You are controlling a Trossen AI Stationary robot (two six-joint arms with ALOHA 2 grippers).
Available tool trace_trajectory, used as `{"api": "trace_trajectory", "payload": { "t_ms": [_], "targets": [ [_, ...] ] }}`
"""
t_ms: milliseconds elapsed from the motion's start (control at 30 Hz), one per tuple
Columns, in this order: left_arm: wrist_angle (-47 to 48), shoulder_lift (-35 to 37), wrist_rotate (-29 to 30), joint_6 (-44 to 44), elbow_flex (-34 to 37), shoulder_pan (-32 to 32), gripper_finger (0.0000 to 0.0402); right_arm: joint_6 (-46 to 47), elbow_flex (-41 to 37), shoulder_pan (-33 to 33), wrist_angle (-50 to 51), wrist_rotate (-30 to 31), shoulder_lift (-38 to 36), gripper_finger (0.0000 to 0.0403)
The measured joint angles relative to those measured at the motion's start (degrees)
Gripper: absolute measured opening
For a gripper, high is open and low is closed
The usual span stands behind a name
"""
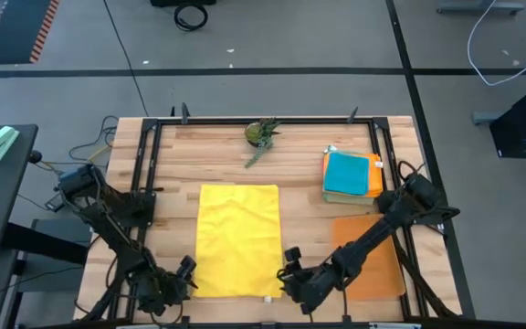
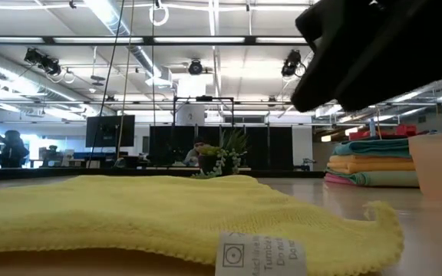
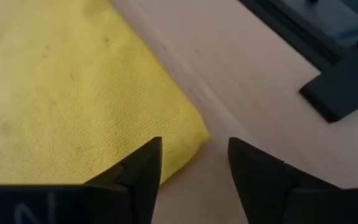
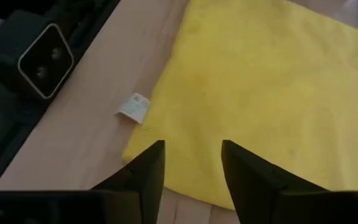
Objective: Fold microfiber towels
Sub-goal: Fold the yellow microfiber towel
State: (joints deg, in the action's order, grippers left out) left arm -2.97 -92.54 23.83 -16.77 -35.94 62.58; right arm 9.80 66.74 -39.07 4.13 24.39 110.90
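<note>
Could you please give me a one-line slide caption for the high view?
Yellow towel lies flat; left gripper and right gripper open at its near corners.

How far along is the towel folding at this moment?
Done: a stack of folded towels sits at the table's far right, teal on top. In hand: the yellow towel lies flat on the table, with the left gripper open at one near corner and the right gripper open over the other, by the label; neither holds it. Left: I cannot tell how many more folds this towel needs before it can be stacked.
</note>
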Motion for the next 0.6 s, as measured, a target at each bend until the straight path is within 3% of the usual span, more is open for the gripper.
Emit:
{"api": "trace_trajectory", "payload": {
  "t_ms": [200, 600],
  "targets": [
    [-0.1, -0.2, 0.0, -0.5, 0.0, -0.1, 0.0171, -2.3, 0.0, -2.5, -0.3, -0.6, 1.6, 0.0170],
    [-0.5, -0.2, 0.0, -3.9, 0.0, -1.0, 0.0139, -8.3, 0.1, 0.1, -6.3, -10.6, 7.9, 0.0170]
  ]
}}
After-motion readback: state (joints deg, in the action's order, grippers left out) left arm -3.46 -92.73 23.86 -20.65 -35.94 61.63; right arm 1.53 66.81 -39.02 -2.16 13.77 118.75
